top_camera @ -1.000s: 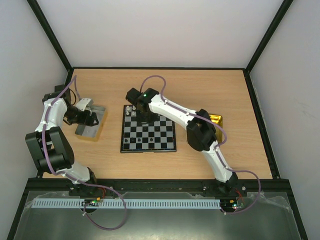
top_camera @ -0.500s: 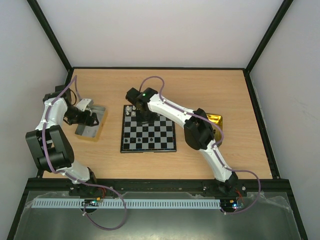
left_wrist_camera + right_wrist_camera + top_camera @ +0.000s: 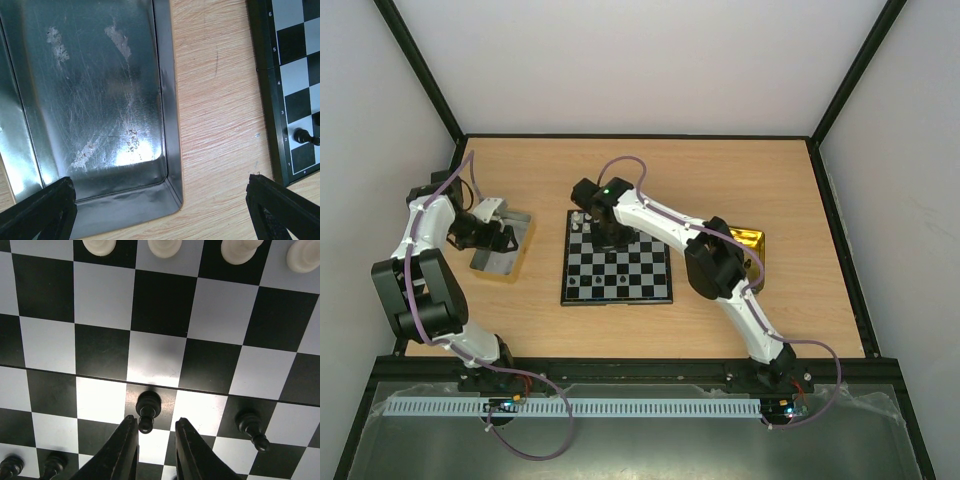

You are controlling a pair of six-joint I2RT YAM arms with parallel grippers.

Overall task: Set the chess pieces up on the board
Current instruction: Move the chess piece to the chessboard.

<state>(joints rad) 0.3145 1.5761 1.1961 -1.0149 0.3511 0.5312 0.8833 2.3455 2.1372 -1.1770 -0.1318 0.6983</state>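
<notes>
Pale digits [image 3: 274,49] including 6, 5 and 1 edge the board [image 3: 266,100].

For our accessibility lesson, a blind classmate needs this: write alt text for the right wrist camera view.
The two black fingers of the right gripper, slightly parted, sit just behind a black pawn standing on the board. A second black pawn stands nearby, and four white pieces line the far edge of the view.

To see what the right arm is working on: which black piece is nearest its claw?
The black pawn directly at the tips of the right claw, in line with their gap; the other black pieces stand off to either side.
</notes>
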